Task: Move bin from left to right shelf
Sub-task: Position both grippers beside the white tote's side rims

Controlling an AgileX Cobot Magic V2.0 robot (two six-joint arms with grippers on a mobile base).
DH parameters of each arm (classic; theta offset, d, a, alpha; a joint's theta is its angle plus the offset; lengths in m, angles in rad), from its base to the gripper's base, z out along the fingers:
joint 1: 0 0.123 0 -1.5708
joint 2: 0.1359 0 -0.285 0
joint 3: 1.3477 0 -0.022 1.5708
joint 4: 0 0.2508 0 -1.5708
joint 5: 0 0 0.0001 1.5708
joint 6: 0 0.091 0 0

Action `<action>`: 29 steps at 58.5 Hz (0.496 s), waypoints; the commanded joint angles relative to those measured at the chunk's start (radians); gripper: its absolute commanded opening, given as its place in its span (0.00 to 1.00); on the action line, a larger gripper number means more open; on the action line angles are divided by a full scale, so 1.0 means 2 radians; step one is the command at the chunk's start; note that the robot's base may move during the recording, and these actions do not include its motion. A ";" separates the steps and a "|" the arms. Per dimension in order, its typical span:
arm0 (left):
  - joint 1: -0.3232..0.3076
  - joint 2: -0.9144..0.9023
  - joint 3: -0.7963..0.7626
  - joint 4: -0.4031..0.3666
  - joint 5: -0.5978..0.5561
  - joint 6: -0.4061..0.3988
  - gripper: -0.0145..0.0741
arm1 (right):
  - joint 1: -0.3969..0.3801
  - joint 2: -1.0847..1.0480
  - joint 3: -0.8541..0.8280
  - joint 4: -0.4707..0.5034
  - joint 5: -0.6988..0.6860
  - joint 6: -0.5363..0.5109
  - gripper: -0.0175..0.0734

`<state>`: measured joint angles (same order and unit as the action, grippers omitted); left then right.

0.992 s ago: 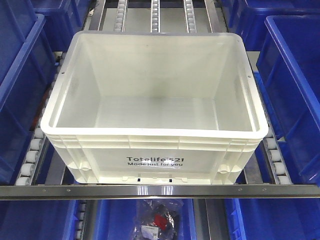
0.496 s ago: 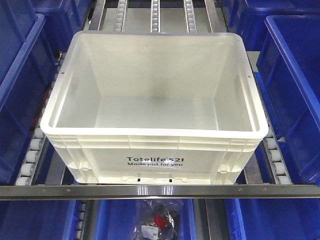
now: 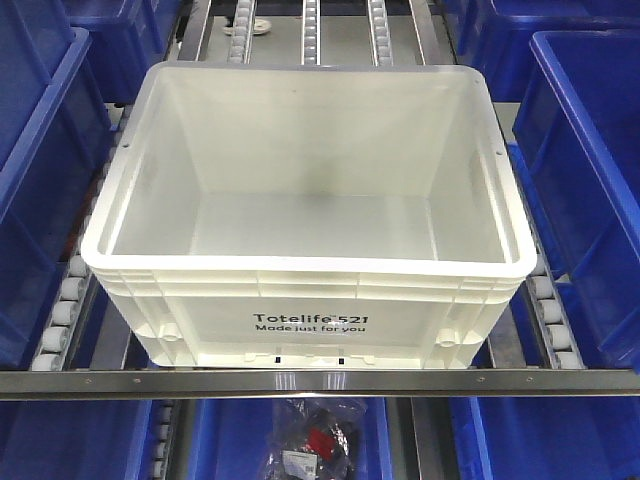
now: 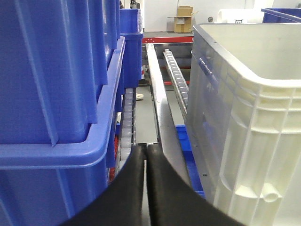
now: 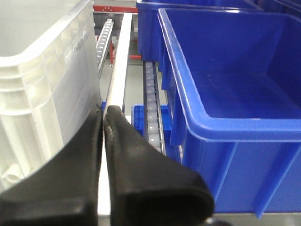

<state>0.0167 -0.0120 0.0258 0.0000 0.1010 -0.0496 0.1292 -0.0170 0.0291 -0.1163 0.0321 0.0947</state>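
The white bin (image 3: 310, 320) with black "Totelife 521" print stands empty on a roller lane (image 3: 60, 310) behind a silver front rail (image 3: 320, 382). No gripper shows in the front view. In the left wrist view my left gripper (image 4: 146, 148) is shut and empty. It sits low in the gap between a blue bin (image 4: 56, 94) and the white bin's left wall (image 4: 244, 117). In the right wrist view my right gripper (image 5: 103, 113) is shut and empty. It sits right beside the white bin's right wall (image 5: 42, 80), left of a blue bin (image 5: 225, 94).
Blue bins flank the white bin on the left (image 3: 40, 180) and right (image 3: 590, 180). More roller rows (image 3: 310, 25) run behind it. Below the rail, a blue bin holds a black and red bagged item (image 3: 315, 445). The gaps beside the white bin are narrow.
The bin has not moved. A small pale shape now shows at the top of the front view by the left roller row.
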 commanded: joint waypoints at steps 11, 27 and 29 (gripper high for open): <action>-0.003 -0.007 0.003 -0.004 -0.119 -0.009 0.16 | 0.000 -0.002 0.008 0.000 -0.122 0.004 0.18; -0.004 0.043 -0.112 -0.003 -0.060 -0.034 0.16 | 0.000 0.030 -0.076 0.000 -0.097 0.028 0.18; -0.004 0.063 -0.135 -0.003 -0.032 -0.033 0.16 | 0.000 0.045 -0.092 0.000 -0.081 0.028 0.18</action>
<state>0.0149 0.0397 -0.1516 0.0000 0.0058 -0.1031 0.1292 0.0148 -0.0657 -0.1155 -0.1222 0.1437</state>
